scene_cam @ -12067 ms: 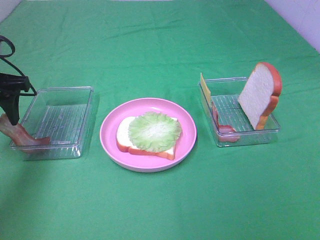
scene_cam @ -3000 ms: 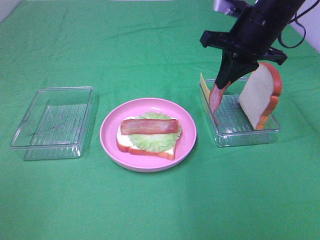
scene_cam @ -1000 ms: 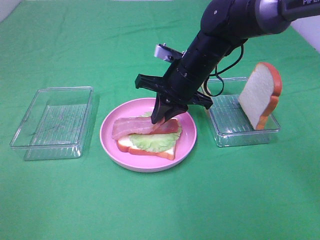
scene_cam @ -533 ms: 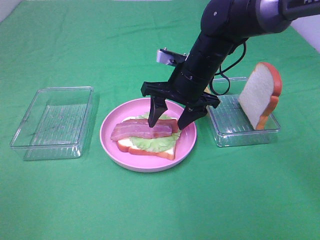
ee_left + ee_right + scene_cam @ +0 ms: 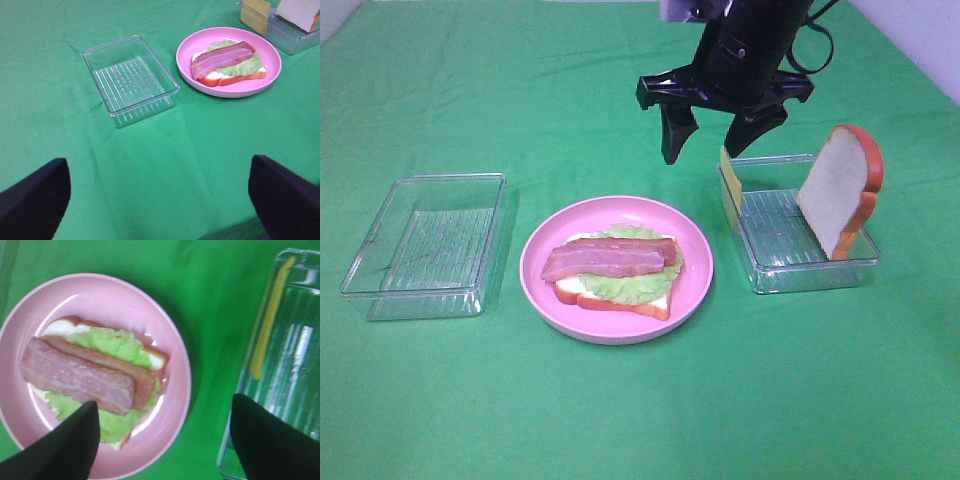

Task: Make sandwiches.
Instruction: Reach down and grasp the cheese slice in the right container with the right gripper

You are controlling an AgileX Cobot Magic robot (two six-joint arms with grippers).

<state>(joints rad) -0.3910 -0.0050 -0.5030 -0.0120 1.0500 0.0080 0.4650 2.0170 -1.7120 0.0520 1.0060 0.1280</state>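
Lifted off round pink plate (image 5: pixel 696 270), black right gripper (image 5: pixel 705 152) spread, empty.
Leaves reddish-brown bacon strips (image 5: pixel 610 260) on green ruffled lettuce (image 5: pixel 620 287); with left gripper (image 5: pixel 160 200) spread too.

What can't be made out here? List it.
- Left pincer: absent from exterior view; left wrist view shows only dark fingers, cut by the frame.
- Bottom bread: all views, mostly under lettuce and bacon.
- Cheese: right wrist view, edge-on, face unseen.
- Upright bread slice: left wrist view, cropped by frame.
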